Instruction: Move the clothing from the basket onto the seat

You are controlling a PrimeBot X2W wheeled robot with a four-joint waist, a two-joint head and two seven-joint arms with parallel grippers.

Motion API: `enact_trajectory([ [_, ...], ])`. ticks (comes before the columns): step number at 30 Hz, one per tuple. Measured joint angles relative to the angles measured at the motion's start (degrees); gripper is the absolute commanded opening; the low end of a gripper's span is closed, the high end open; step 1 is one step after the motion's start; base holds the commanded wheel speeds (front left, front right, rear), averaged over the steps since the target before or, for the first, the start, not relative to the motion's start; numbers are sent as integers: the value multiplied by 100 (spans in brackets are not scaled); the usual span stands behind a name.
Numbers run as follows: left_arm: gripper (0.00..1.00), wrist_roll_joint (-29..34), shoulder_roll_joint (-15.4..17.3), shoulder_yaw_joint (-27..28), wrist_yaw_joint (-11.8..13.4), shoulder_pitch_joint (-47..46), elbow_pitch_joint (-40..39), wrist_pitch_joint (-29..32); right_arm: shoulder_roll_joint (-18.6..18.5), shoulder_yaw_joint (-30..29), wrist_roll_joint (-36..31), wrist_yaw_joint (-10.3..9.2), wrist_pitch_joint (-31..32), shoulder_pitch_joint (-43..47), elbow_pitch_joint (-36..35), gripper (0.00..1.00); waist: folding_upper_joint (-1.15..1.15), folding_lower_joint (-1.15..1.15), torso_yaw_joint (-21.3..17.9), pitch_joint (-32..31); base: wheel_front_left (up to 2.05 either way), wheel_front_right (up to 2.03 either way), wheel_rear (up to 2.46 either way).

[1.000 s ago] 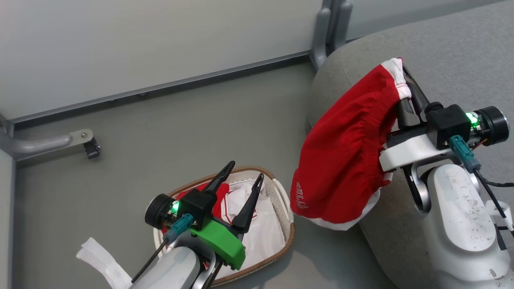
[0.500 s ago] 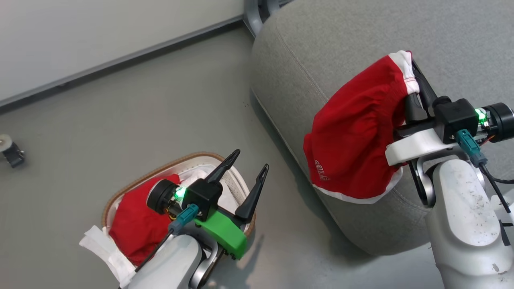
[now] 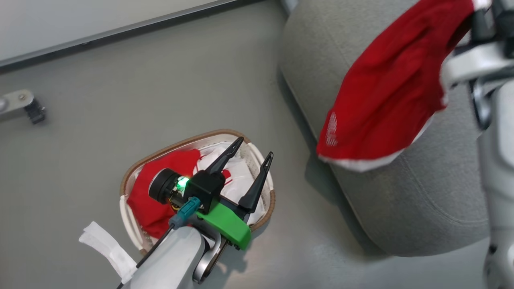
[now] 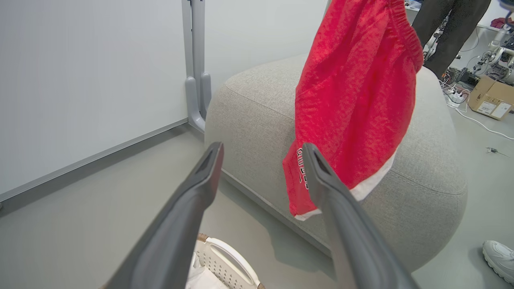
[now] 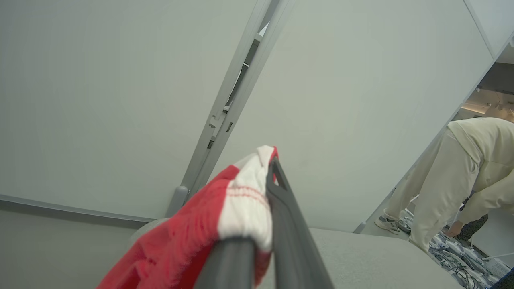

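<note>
Our head has turned in the last second, so the floor and the basket (image 4: 227, 261) only seem to slide. What has really changed is that our right arm has carried the red shorts (image 3: 385, 88) further in over the seat (image 3: 421, 200), and it blurs with motion. Our right fingers (image 5: 287, 224) are pinched tight on the white-trimmed edge. The shorts hang free, their hem in the air beside the seat's near side, not yet resting on it. We judge the carry nearly done, with lowering and letting go to come. Our left fingers (image 3: 257, 185) are spread wide and empty above the basket, where another red garment (image 3: 148, 200) and a white cloth (image 3: 241, 176) wait. Beyond the seat a person (image 5: 461, 176) bends over, with a shoe (image 4: 500, 257) and a cardboard box (image 4: 490, 96) on the floor nearby. We see nothing lying on the seat top to block the drop.
</note>
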Motion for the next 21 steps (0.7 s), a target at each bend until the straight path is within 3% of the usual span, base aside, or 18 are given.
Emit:
enact_trajectory([
  [6, 100, 257, -70, 70, -77, 3, -113, 0, -902, -122, -141, 0, 49, -1397, 475, 0, 0, 0, 483, 207, 0, 0, 0],
  [14, 100, 534, -111, 190, -152, -12, -275, 0, -2157, -318, -400, 0, 644, -2661, 802, 0, 0, 0, 1062, 655, 0, 0, 0],
  [21, 100, 678, -115, 263, -202, -121, -396, 0, -2503, -894, -534, 0, 957, -2508, 1170, 0, 0, 1, 1372, 1211, 0, 0, 0],
])
